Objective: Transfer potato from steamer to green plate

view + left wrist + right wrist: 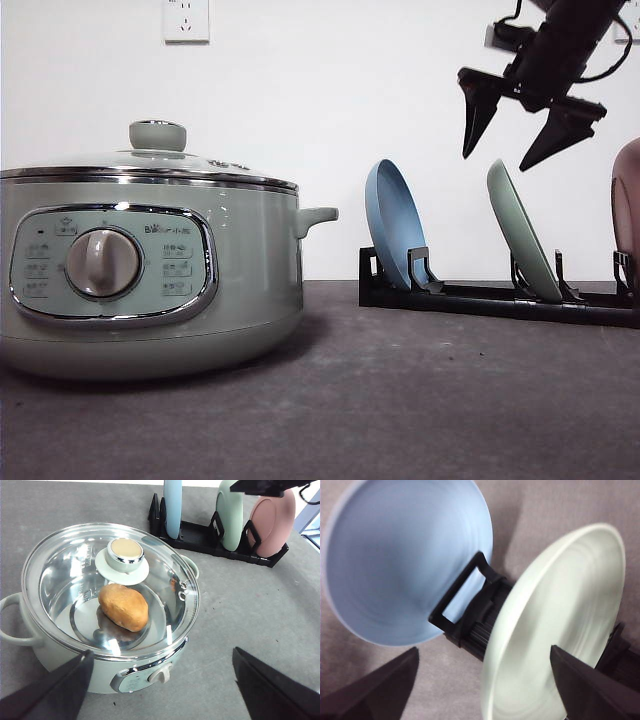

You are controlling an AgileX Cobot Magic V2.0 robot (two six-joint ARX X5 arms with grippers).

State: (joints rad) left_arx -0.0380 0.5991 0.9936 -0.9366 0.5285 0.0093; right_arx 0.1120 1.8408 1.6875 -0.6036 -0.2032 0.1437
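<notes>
- On the dark table in the front view, the sage-green steamer sits lidded at left; the right gripper hangs with jaws wide above the pale mint-green plate, upright in a black rack.
- From the left wrist view, the orange-brown lumpy potato lies inside the steamer under its glass lid; the left gripper is spread wide.
- Right wrist view: the green plate stands beside a round blue plate.

Orange-brown potato, sage-green steamer, mint-green plate

White wall w/ 2 sockets; dark grey table, prob. matte.
</notes>
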